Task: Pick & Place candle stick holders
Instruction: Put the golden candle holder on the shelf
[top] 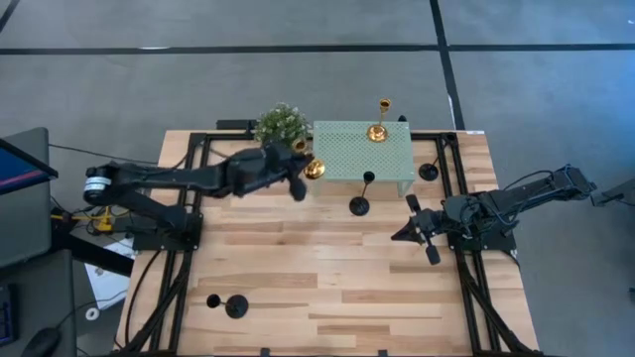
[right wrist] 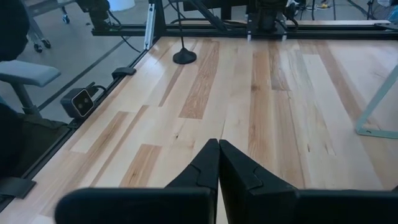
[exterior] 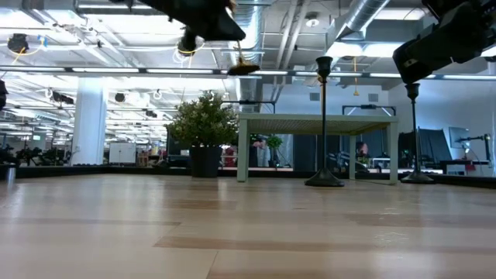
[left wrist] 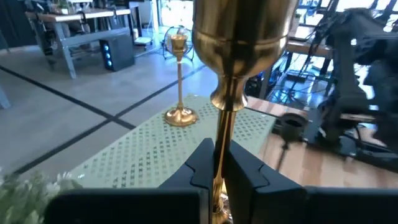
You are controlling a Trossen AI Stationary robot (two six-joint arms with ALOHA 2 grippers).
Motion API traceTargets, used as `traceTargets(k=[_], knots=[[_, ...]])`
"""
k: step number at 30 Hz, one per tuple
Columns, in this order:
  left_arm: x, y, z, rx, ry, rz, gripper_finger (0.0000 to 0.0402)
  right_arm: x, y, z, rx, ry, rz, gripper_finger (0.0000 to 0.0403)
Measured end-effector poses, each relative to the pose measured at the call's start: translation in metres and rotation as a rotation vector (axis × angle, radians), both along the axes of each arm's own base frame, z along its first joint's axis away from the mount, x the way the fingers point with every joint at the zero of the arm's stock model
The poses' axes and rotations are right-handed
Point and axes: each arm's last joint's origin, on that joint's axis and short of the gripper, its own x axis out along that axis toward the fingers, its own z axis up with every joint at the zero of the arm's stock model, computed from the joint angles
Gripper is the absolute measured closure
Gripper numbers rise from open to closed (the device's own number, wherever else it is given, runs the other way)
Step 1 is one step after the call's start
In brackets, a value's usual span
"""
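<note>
While left gripper (left wrist: 219,180) pinches a gold holder (left wrist: 239,56) aloft by the stand's (top: 347,154) left edge, carry is underway. Next: lower it upright onto the stand. Right gripper (right wrist: 217,168) waits, pressed together.

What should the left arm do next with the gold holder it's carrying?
Probably carry it on over the mint-green stand and lower it. The left gripper is shut on a gold holder held in the air by the stand's edge, where the other gold holder already stands.

My mint-green perforated stand (top: 362,154) standing at the far edge of the wooden table (top: 327,288), leafy plant ball (top: 281,124) sitting just beside the stand, grey chair (right wrist: 28,74) waiting off the table's edge.
</note>
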Motion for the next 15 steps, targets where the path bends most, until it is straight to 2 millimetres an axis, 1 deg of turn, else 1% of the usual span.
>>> traceTargets(k=[4,9,15], knots=[[0.026,0.022,-0.001,-0.006,0.036,-0.006,0.0383,0.0,0.0,0.0,-0.011,-0.003,-0.012,0.0403],[0.052,0.051,0.007,0.016,0.038,0.018,0.0383,0.0,0.0,0.0,-0.012,0.0,-0.011,0.0403],[0.085,0.079,0.011,0.017,0.033,-0.018,0.0383,0.0,0.0,-0.001,-0.014,0.003,-0.01,0.0403]])
